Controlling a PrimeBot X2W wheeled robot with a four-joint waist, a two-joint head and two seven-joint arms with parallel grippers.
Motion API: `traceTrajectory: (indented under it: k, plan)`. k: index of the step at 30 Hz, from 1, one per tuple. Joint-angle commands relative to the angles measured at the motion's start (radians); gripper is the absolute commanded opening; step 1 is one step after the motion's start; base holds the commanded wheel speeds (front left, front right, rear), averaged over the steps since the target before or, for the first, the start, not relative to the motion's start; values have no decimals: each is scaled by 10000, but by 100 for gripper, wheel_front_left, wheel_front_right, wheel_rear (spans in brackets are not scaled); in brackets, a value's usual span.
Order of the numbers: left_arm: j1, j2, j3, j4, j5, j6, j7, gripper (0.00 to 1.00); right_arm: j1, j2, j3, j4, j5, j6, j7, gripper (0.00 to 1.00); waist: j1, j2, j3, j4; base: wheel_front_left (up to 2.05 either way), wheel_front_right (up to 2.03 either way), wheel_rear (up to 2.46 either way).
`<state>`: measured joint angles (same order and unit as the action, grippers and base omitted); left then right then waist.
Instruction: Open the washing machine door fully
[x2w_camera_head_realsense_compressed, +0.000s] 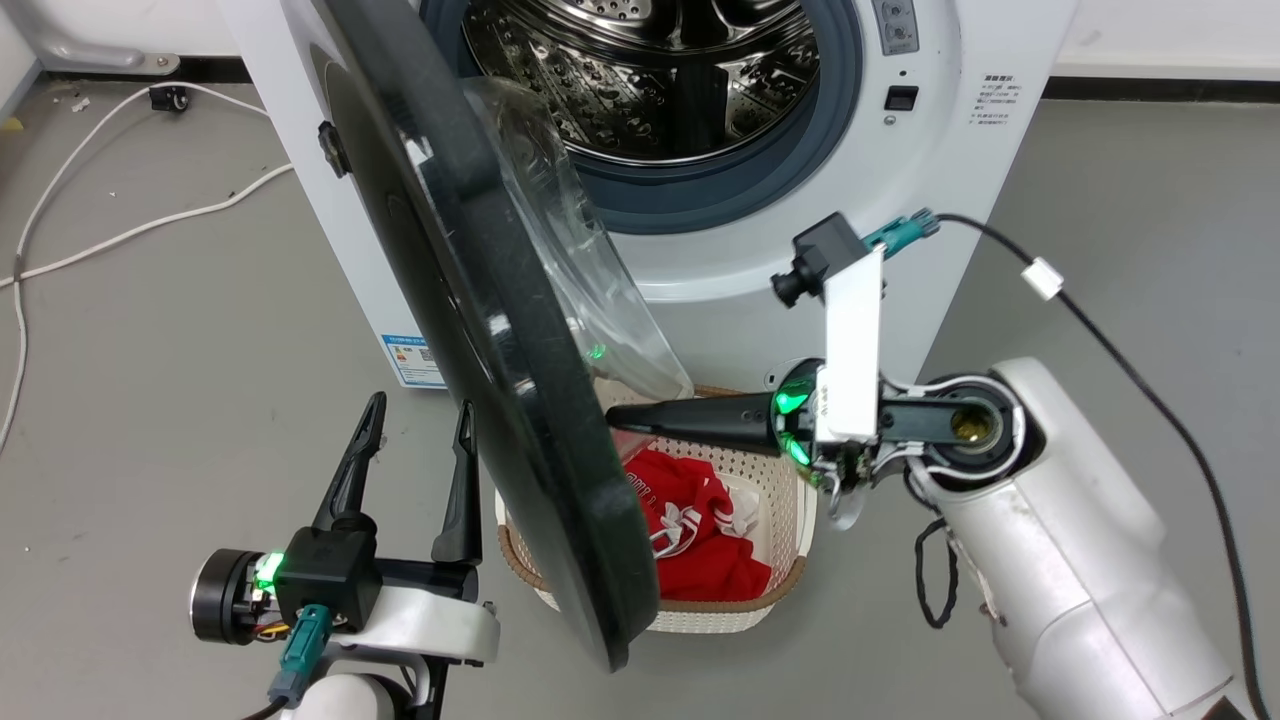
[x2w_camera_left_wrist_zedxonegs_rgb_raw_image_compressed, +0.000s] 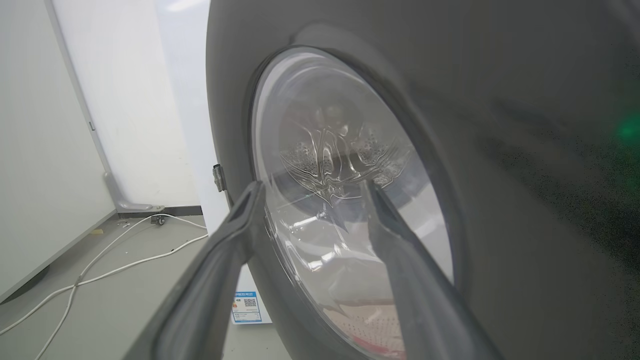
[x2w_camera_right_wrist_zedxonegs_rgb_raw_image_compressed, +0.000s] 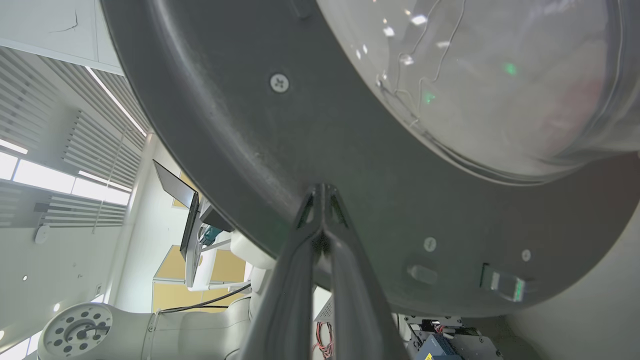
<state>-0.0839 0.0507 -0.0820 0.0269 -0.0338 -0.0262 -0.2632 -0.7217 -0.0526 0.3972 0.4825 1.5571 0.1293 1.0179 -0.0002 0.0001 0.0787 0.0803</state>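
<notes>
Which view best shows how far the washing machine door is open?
Head view: the washing machine door stands edge-on, swung off the drum opening. Left wrist view shows its outer face; right wrist view its inner rim.

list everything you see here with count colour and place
washing machine door: 1, glossy black, clear window, partly open
washing machine: 1, white, at the back
drum: 1, steel, inside the opening
basket: 1, cream, floor before the machine
clothing: 1 heap, red, in the basket
cables: 2, white, floor at left
left gripper: 1, dark, open, outside the door
right gripper: 1, dark, shut, tip at the door's inner face
</notes>
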Motion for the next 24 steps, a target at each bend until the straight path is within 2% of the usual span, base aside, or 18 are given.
traceTrajectory:
  k: [1, 6, 14, 15, 16, 17, 24]
  plan:
    - [137, -6, -24, 7, -16, 15, -22, 100, 225, 45, 301, -100, 129, 25, -218, 0, 2, -1, -24, 5, 0, 0, 0]
    - [201, -6, -34, 30, -53, 71, -21, 100, 422, 31, 419, -368, 28, 25, -1711, 0, 2, -1, -126, -36, 0, 0, 0]
    - [341, -5, 74, -24, -87, 159, -21, 100, 1665, -40, -1236, -1236, -1046, 23, -6512, 0, 2, -1, -286, -217, 0, 0, 0]
    - [359, -7, 92, -27, -77, 162, -21, 100, 1883, -153, -1437, -1422, -1228, 25, -6947, 40, 2, -1, -308, -242, 0, 0, 0]
    - [371, -7, 122, -28, -62, 161, -21, 100, 2151, -255, -1649, -1611, -1351, 25, -7387, 89, 2, -1, -322, -272, 0, 0, 0]
    - [381, -7, 153, -28, -48, 160, -21, 100, 2474, -275, -1870, -1759, -1393, 25, -7794, 100, 2, -1, -362, -304, 0, 0, 0]
    - [609, -7, 385, 18, -6, 120, -21, 100, 4764, -526, -3138, -2707, -2235, 25, -10196, 100, 2, -1, -662, -412, 0, 0, 0]
